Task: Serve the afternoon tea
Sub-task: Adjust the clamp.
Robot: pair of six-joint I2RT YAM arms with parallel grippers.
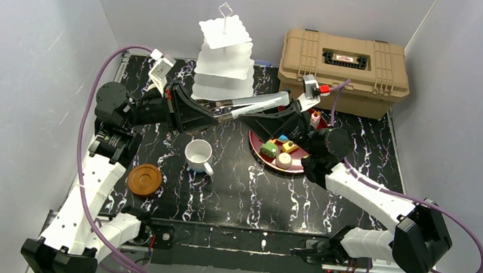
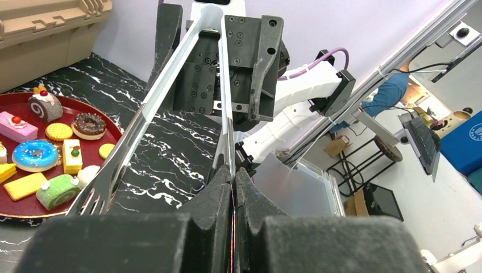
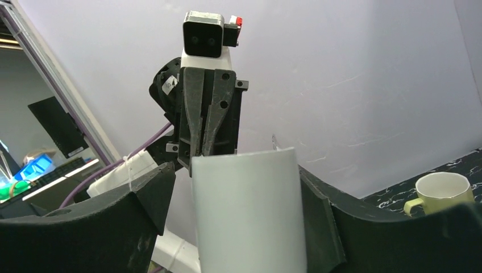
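Note:
White-and-silver tongs (image 1: 259, 101) hang above the table between both arms. My left gripper (image 2: 234, 173) is shut on one arm of the tongs (image 2: 170, 74). My right gripper (image 3: 237, 168) faces it, open, with the tongs' white end (image 3: 247, 216) between its fingers: one finger touches, the other shows a gap. Toy pastries (image 2: 34, 154) lie on a dark red tray (image 1: 254, 153) under the right arm. The white three-tier cake stand (image 1: 225, 60) stands behind the arms. A pale mug (image 1: 198, 156), which looks yellow-green in the right wrist view (image 3: 442, 190), and a brown coaster (image 1: 144, 179) sit front left.
A tan ribbed case (image 1: 344, 69) stands at the back right, just behind the tray. Grey walls close in the black marbled table (image 1: 252, 199) on three sides. Purple cables loop off both arms.

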